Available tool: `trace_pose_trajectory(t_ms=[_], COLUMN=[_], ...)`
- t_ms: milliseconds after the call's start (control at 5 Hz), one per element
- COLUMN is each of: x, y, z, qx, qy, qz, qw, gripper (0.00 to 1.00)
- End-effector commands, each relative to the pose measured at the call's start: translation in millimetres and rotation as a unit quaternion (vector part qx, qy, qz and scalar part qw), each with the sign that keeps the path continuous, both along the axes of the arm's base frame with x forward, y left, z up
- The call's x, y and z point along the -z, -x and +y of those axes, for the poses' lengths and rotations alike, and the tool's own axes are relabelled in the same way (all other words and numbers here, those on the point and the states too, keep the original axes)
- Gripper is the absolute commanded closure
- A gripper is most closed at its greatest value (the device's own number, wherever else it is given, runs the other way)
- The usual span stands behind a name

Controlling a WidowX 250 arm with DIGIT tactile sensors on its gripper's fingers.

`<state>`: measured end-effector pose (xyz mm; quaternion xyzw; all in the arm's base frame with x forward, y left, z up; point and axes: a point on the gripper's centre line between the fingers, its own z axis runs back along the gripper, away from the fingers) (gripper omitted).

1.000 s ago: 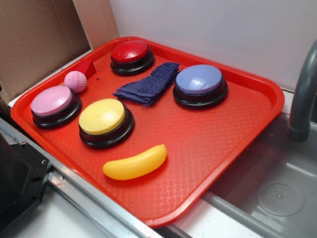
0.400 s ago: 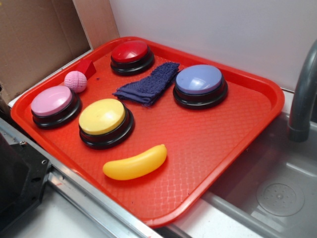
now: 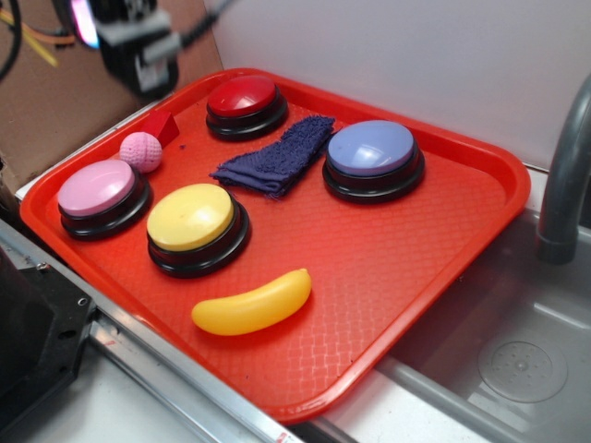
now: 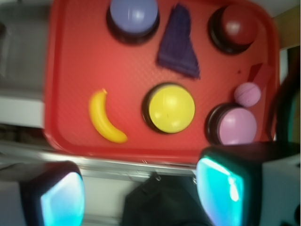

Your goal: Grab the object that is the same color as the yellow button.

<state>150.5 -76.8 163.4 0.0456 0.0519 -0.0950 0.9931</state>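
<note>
Red tray (image 3: 443, 240) fills your view beside a sink; your yellow button (image 3: 191, 217) sits near its front, banana (image 3: 251, 304) lying just before it, untouched. Your gripper (image 4: 141, 193) hovers high, fingers spread apart.

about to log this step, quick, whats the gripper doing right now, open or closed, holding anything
gripper: open, holding nothing; it hangs high above the tray's near edge, well clear of the banana.
</note>
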Motion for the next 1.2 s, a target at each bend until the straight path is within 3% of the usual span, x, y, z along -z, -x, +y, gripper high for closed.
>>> trace_pose_trajectory(t_ms=[0, 400, 600, 800, 1000], x=[83.9, 93.4, 85.1, 91.9, 116.0], y=[-11.5, -19.2, -12.2, -7.2, -5.9], z=[15.0, -30.4, -50.0, -60.7, -59.5], qx=[0.031, 0.106, 0.140, 0.171, 0.179], qy=[0.003, 0.041, 0.041, 0.025, -0.012], qz=[0.030, 0.035, 0.026, 0.047, 0.078], qw=[0.999, 0.993, 0.989, 0.984, 0.981], gripper=[0.00, 0.00, 0.00, 0.00, 0.00])
